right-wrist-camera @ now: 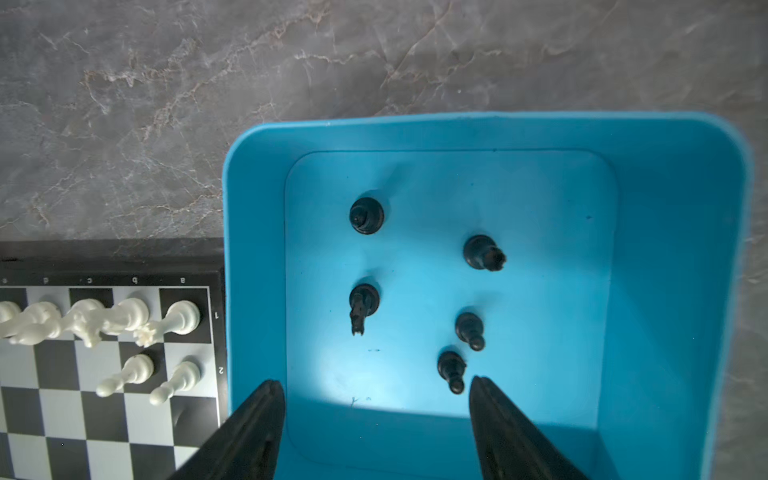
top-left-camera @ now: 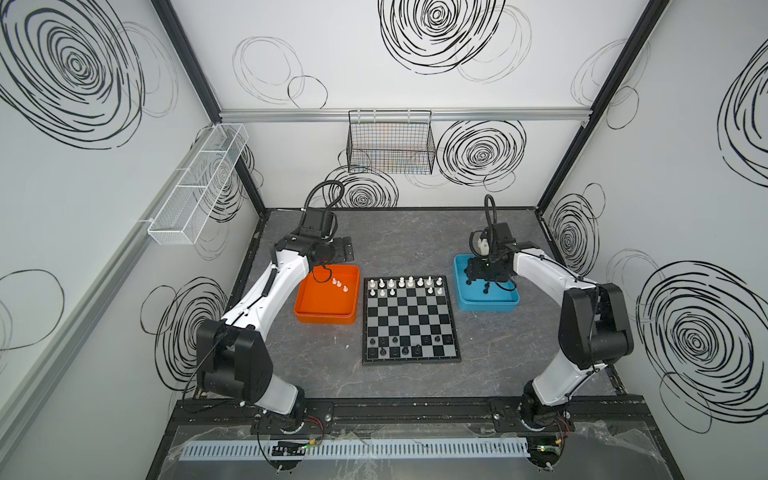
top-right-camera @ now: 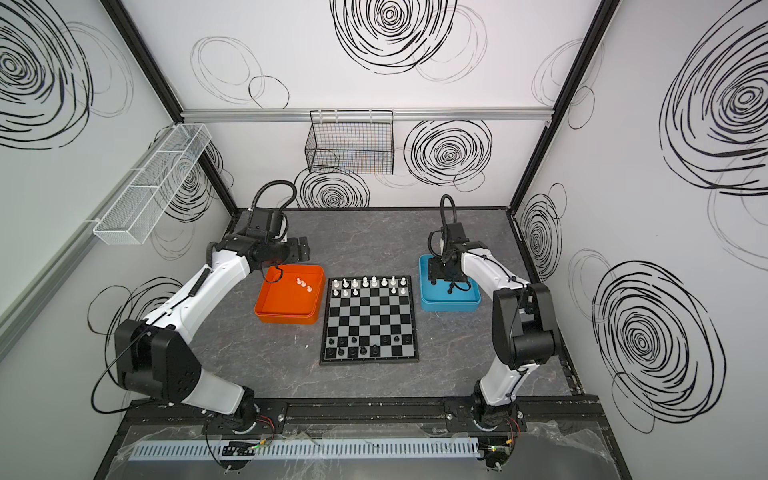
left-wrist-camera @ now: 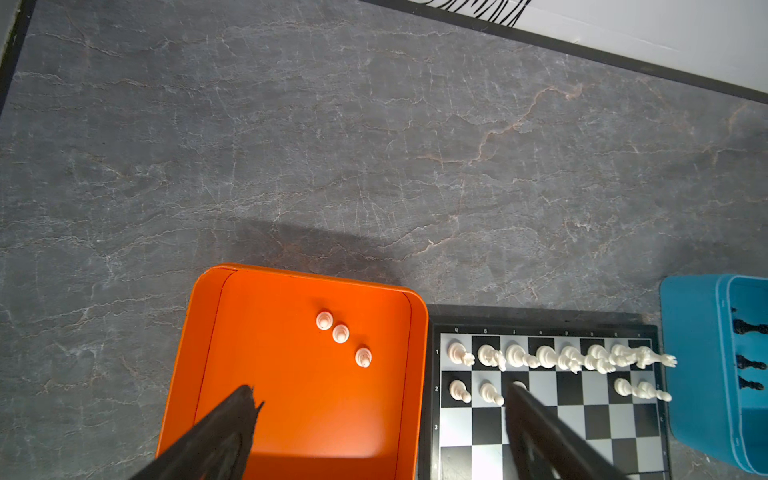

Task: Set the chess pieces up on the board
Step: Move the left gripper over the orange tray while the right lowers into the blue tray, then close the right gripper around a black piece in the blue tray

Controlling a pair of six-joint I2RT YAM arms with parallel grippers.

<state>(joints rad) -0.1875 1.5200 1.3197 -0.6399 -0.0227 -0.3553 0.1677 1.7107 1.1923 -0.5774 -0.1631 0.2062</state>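
Where the board (top-left-camera: 409, 320) lies flat at the centre of the table (top-left-camera: 415, 232), two trays flank its far half. The orange tray (top-left-camera: 324, 320) is on the left and the blue tray (top-left-camera: 486, 306) on the right, each just beside the board's border.

Orange tray: three white pawns (left-wrist-camera: 340, 333) stand upright on its floor in a short diagonal line. They are close together, toward the far side nearer the board.

Blue tray: five black chessmen (right-wrist-camera: 363, 303) stand on its floor, spaced apart from one another.

Board: eight white pieces (top-left-camera: 401, 283) fill the far row. Five second-row pawns (top-left-camera: 382, 292) stand in front of them, three at the left end and two at the right end. Black pieces (top-left-camera: 392, 352) occupy part of the two near rows; their exact count cannot be read.

The left gripper (left-wrist-camera: 380, 392) has its jaws set wide, with nothing between them. It hangs over the edge where the orange tray meets the board, one finger above the tray floor and the other above the board's second row.

The right gripper (right-wrist-camera: 376, 382) hangs above the blue tray with its jaws apart, gripping nothing. One black pawn (right-wrist-camera: 451, 368) stands just inside one finger; contact cannot be determined.

Wall containers: a white mesh basket (top-left-camera: 199, 183) hangs on the left wall and a black wire basket (top-left-camera: 390, 145) on the back wall. Both are empty.
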